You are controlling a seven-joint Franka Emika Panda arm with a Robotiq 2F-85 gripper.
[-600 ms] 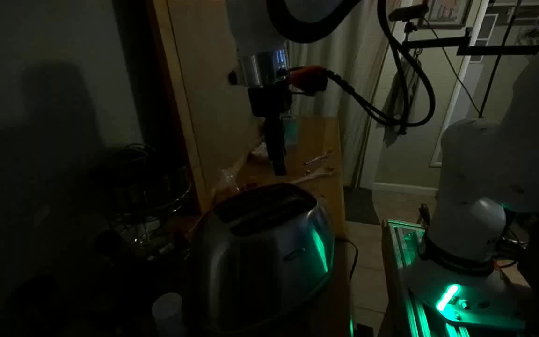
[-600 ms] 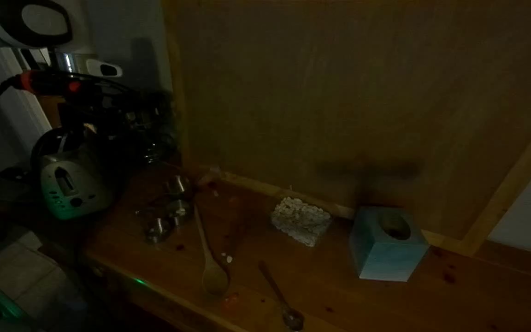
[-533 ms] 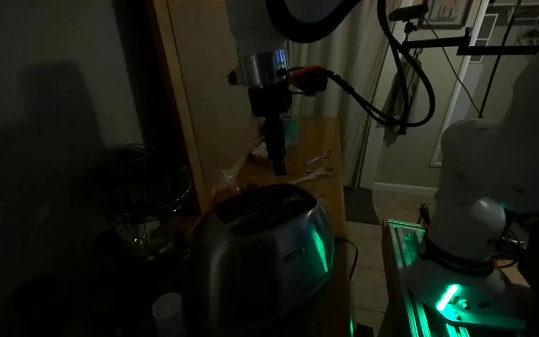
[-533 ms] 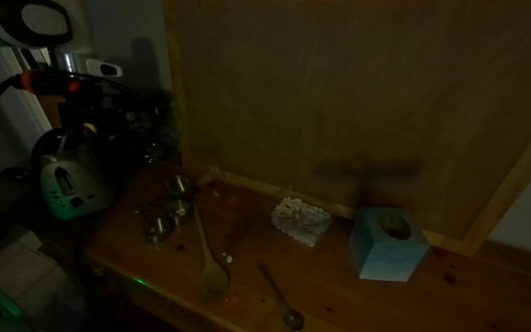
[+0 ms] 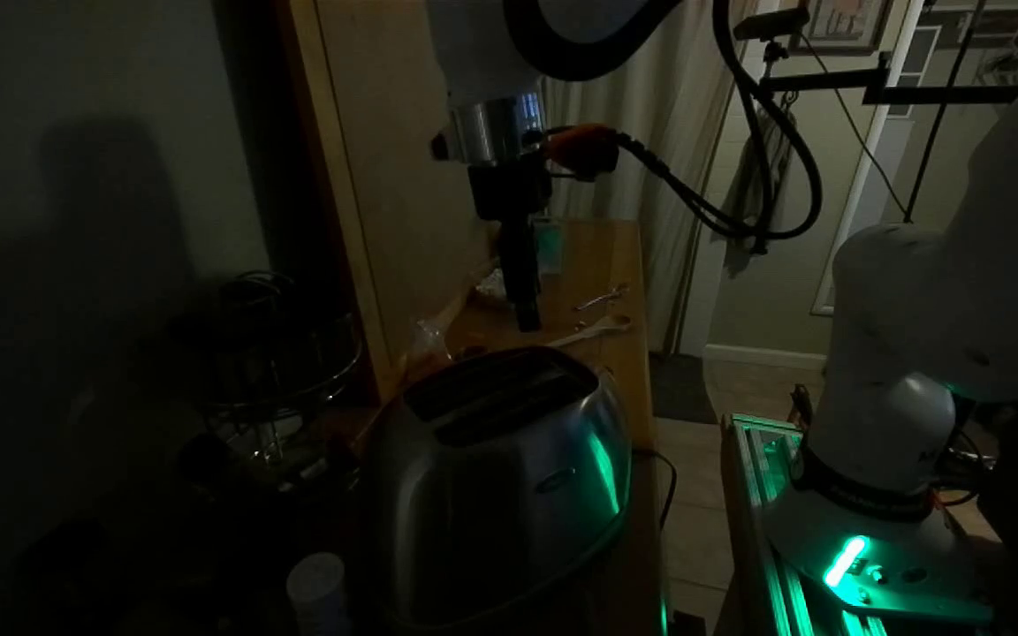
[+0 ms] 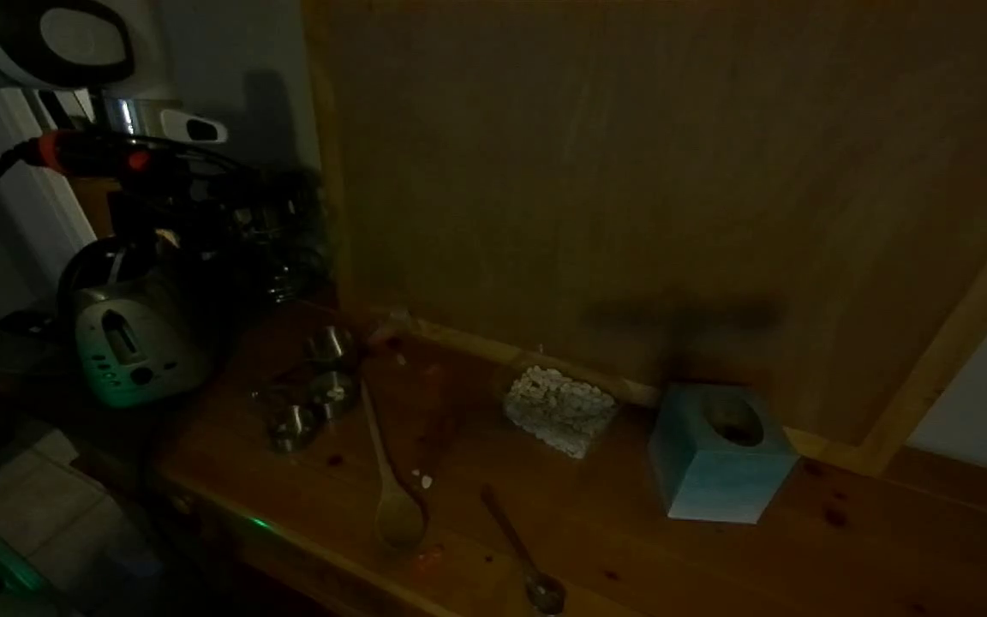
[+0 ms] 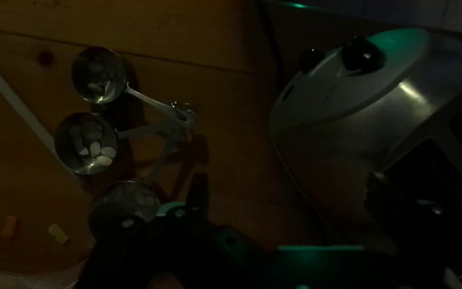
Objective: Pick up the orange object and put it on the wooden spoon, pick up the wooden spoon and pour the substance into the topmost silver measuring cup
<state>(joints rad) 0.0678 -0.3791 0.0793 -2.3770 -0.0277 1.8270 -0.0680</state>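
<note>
The last stretch of the arm [image 5: 474, 53] hangs upright, its gripper [image 7: 288, 186] pointing straight down near the toaster [image 5: 500, 495] with fingers [image 7: 198, 194] spread wide apart. The cups [image 7: 63, 140] sit near the toaster; farther from it than the cups lie the wooden spoon [image 6: 394, 497] and an orange piece [image 7: 9, 227].

Arm [image 5: 898, 309] was pale, rounded; a green light strip [image 5: 847, 561] glowed on its base [image 5: 915, 548]. Wrist collar [image 5: 500, 131] looked silver, pincer [image 5: 527, 318] black, cables [image 5: 571, 62] black, looped; wrist fitting [image 5: 578, 146] orange-red.

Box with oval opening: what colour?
The box is light blue, showing best in an exterior view.
</note>
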